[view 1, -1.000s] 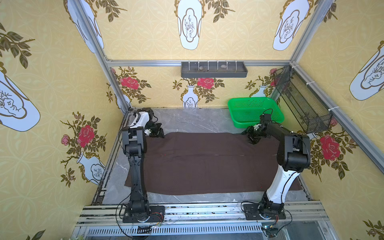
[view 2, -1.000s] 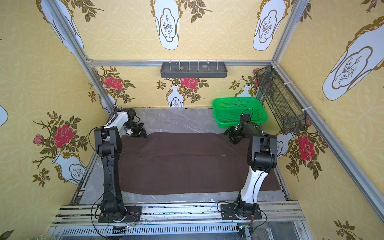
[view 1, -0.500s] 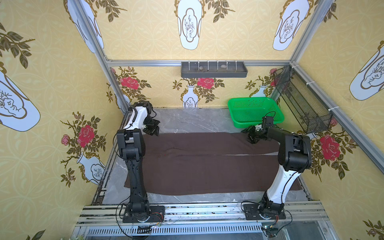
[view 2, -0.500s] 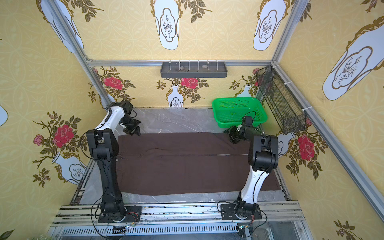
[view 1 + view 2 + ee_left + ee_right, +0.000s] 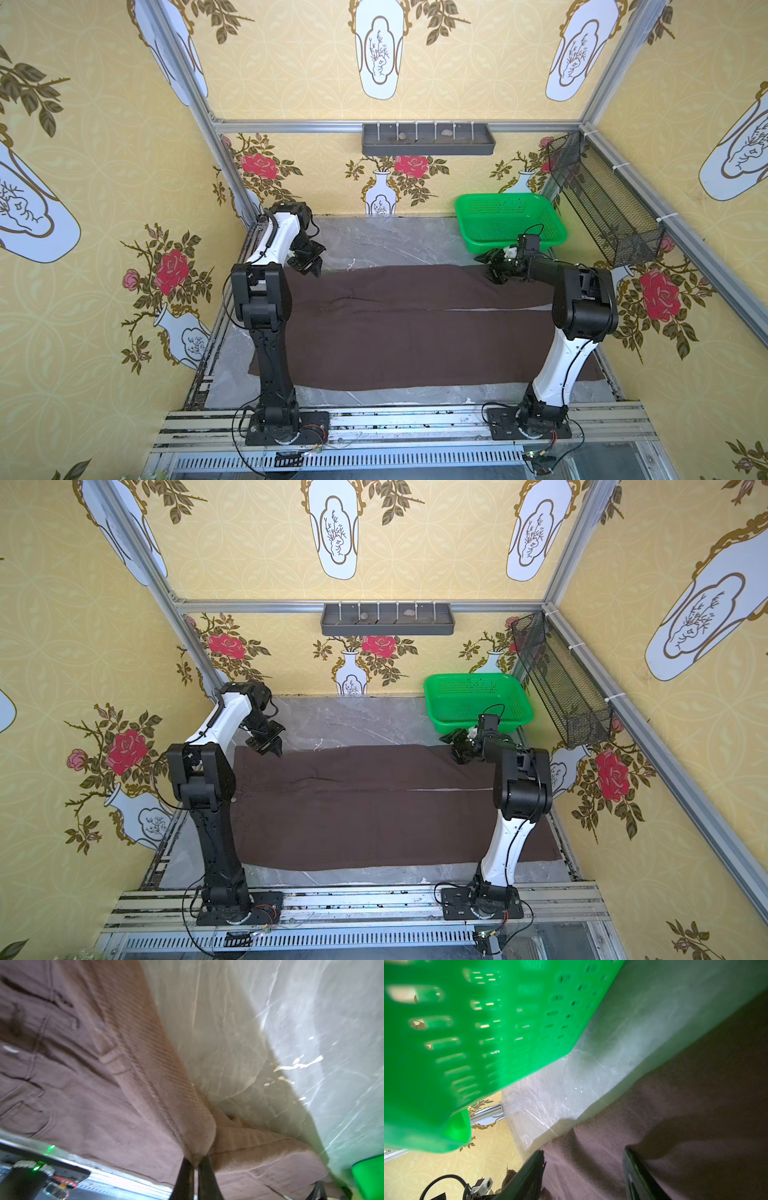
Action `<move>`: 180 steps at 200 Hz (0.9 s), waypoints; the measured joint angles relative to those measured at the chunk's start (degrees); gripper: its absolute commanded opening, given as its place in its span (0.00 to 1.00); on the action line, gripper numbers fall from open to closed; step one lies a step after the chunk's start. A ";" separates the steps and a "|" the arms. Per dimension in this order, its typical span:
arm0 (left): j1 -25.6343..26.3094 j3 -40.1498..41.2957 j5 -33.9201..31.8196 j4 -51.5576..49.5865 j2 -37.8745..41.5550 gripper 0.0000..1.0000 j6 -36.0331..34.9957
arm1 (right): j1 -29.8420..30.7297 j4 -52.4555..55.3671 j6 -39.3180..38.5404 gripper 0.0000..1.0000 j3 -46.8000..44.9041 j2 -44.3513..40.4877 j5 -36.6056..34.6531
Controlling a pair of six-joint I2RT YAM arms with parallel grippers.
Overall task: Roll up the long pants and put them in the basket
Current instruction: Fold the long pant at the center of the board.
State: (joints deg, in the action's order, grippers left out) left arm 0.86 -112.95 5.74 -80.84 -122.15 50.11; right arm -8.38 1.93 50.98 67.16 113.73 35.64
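Behind the left arm (image 5: 262, 299), long pants (image 5: 415, 332) partly hide.

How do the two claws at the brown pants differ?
The left gripper is shut, pinching a corner of the long pants; the right gripper is open, holding nothing. The left one's fabric rises in a ridge; under the right one the cloth lies nearly flat. Both sit at the pants' far edge.

L arm (image 5: 259, 299) stands upright, elbow bent, forearm reaching to far left corner of long pants (image 5: 415, 328). L gripper (image 5: 312, 269) pts down, jaws closed, pinching cloth there. R arm (image 5: 582, 307) bent, forearm low over pants' far right edge. R gripper (image 5: 495, 273) jaws apart, gripping nothing; contact w/ cloth unclear.
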 measured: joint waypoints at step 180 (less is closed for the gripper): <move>12.04 36.02 -2.47 -5.73 36.41 0.00 -4.31 | 0.31 -0.94 -5.25 0.55 -0.24 2.08 1.95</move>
State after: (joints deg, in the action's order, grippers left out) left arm 12.91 -76.93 3.27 -86.56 -85.73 45.80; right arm -8.08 0.99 45.74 66.92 115.81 37.58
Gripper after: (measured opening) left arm 0.054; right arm 0.556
